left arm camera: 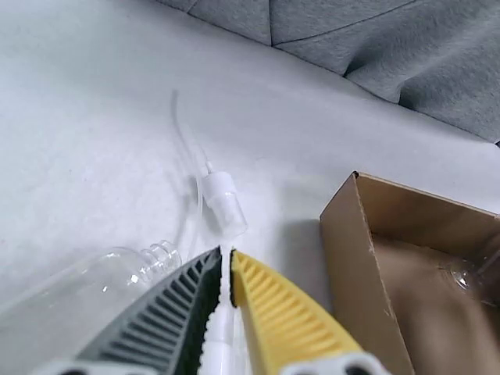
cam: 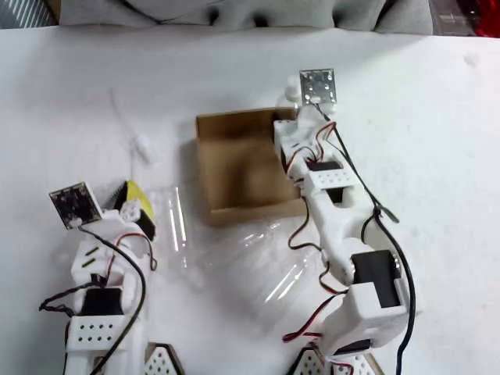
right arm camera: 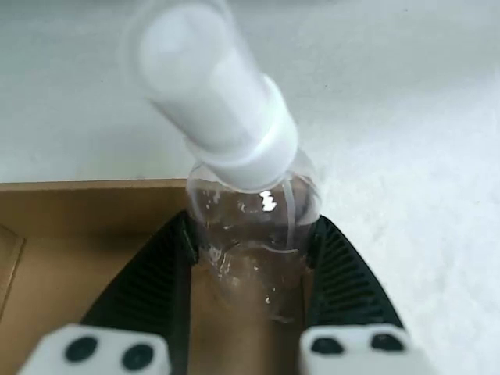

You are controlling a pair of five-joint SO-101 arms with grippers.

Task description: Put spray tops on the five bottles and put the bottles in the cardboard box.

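R gripper (right arm camera: 254, 230) has its two black jaws closed round a clear bottle (right arm camera: 250, 269) w/ a white spray top (right arm camera: 215, 86) on it. The bottle is at the far wall of the cardboard box (right arm camera: 78, 234). Its body is over the box floor, but its top pokes out past the wall, over the white table (right arm camera: 406, 156).

That looks like the big worry. If the jaws let go here, the bottle may land on the wall & tip out, not in. It's smooth & round, so it may also slip or turn in the grip.

L gripper (left arm camera: 226, 258) is off to the side of the box away from the R arm. Its grey & yellow jaws are almost closed, pinching a thin white piece (left arm camera: 219, 328). It's prob. a spray top, but I can't tell.

A loose spray top (left arm camera: 223, 205) & a bare bottle (left arm camera: 86, 285) lie on that same side of the box. The pinch is small, so the piece may pop out. A bump may send the bare bottle rolling.
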